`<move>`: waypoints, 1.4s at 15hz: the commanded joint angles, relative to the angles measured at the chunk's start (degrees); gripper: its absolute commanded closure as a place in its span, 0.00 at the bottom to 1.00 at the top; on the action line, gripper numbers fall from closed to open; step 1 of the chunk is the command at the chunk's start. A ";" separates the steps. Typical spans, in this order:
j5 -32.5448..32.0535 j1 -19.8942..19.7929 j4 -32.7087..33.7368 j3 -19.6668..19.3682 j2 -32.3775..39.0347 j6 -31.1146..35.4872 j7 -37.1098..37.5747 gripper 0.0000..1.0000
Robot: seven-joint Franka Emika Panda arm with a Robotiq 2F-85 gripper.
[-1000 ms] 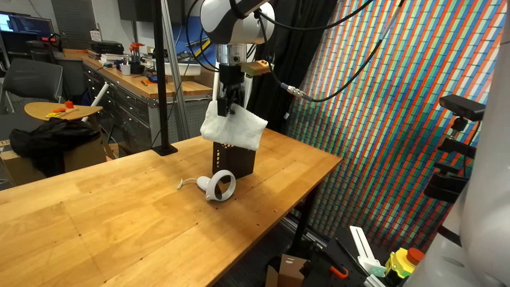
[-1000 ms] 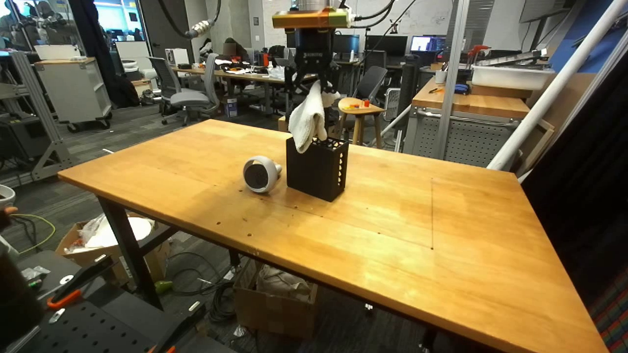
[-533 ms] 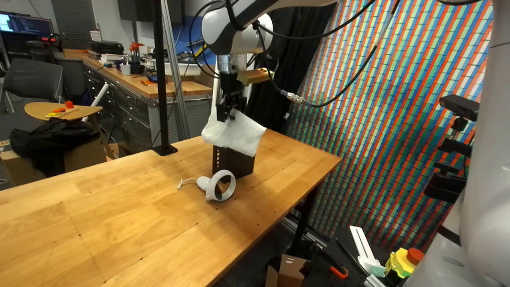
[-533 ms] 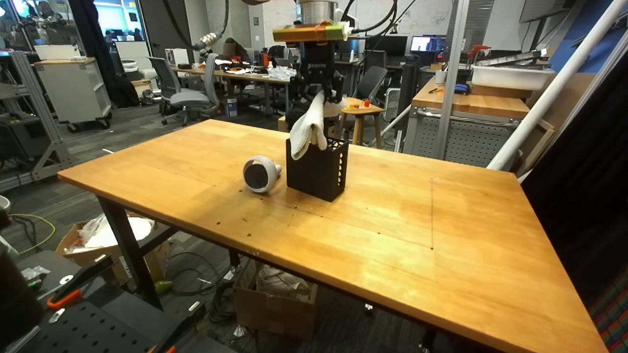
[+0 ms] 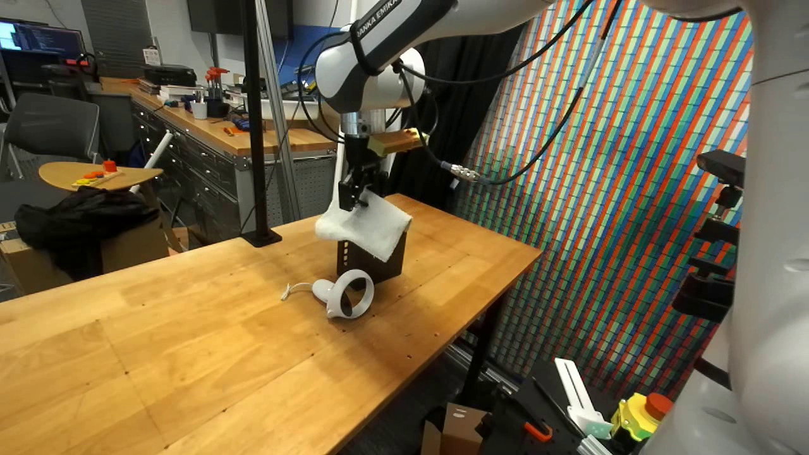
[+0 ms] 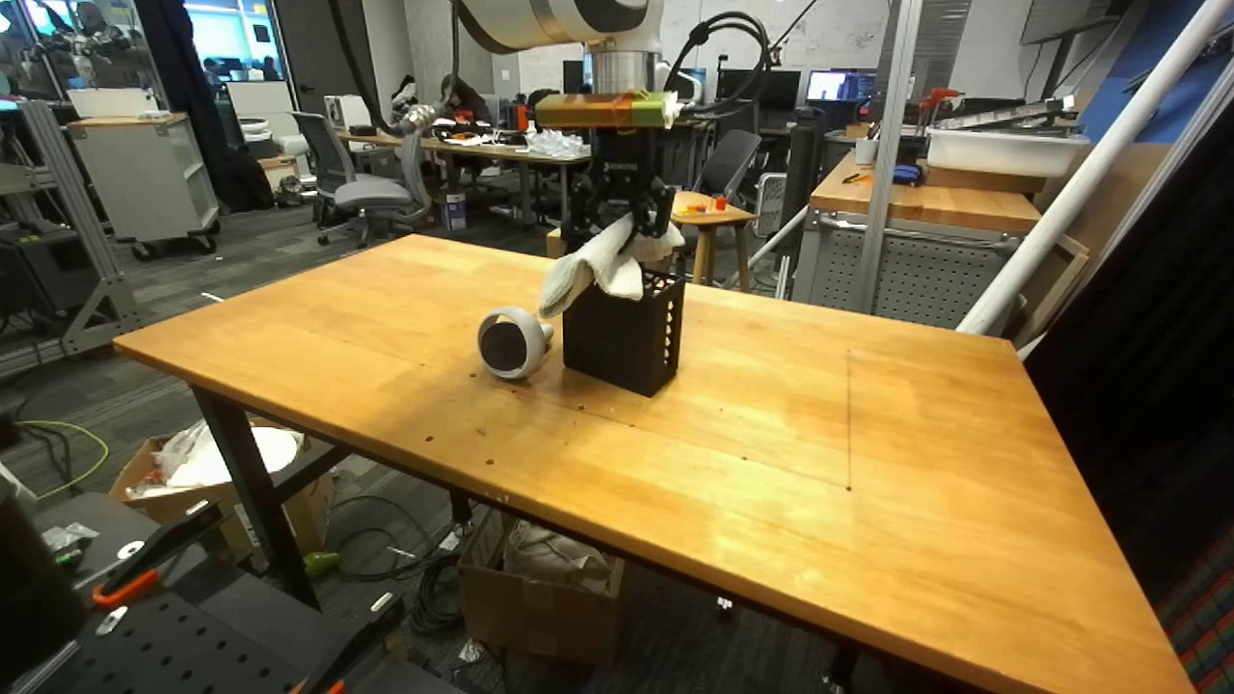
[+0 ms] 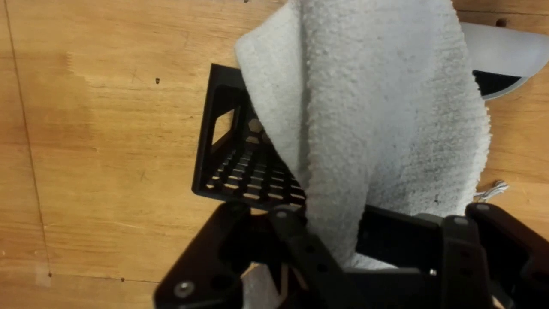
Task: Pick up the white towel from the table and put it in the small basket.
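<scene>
Your gripper is sitting lower than a second ago, its closed fingers pinching the white towel, which is hanging across part of the small basket and past one side, above the table.

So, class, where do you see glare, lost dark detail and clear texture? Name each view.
In an exterior view, pale glare patches on the wooden tabletop; there too, one wall of the black perforated basket too dark to show detail; in the wrist view, ribbed weave clear towards the right of the white towel, softer low down.
</scene>
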 commanded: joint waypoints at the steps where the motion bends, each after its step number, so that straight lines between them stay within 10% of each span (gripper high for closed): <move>1: 2.72 -1.19 -1.07 1.15 1.35 3.84 -1.28 1.00; 21: 27.21 -10.27 -7.45 5.18 3.60 8.33 -21.46 1.00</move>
